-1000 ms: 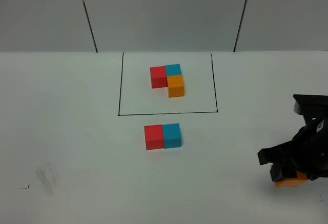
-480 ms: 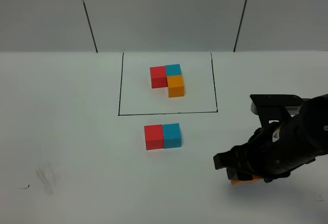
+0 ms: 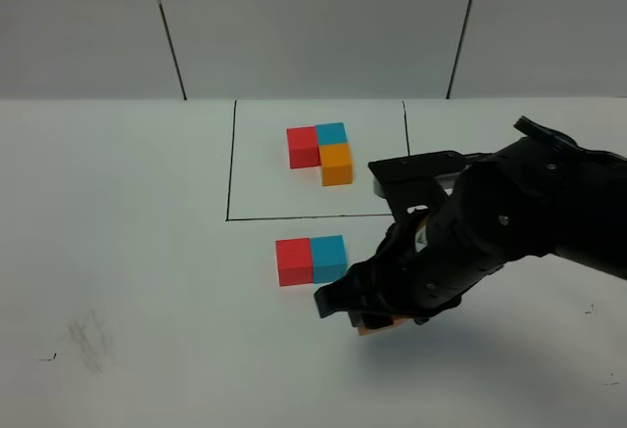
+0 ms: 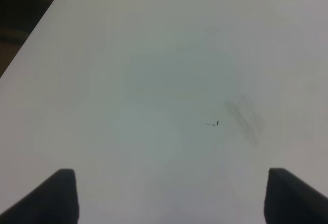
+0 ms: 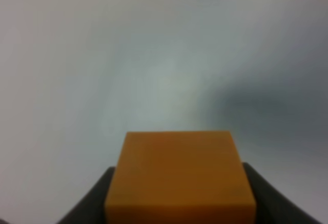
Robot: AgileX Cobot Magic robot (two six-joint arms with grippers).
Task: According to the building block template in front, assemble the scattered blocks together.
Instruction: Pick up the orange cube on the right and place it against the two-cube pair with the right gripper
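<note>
Right claw (image 3: 375, 321) grips one matte orange cube (image 5: 179, 175).
Beside it, one red cube (image 3: 293, 261) touches one teal-blue cube (image 3: 329, 259) (black-framed three-cube template (image 3: 321, 152) farther back); left claw (image 4: 177, 198) gapes empty.

The building block template (image 3: 321, 149) was red, teal-blue and orange, inside a thin black drawn rectangle (image 3: 230, 173). The loose red cube (image 3: 293, 261) and loose teal-blue cube (image 3: 329, 258) were plain and matte, with no pattern. The orange cube (image 5: 179, 175) was an even, unmarked orange. The right arm (image 3: 490, 222) was black. The left gripper (image 4: 169, 201) showed near-black fingertips (image 4: 62, 196). The table (image 3: 147, 252) was white, with a faint grey smudge (image 3: 90, 335). The wall (image 3: 313, 26) was pale grey with black seams (image 3: 167, 26).
</note>
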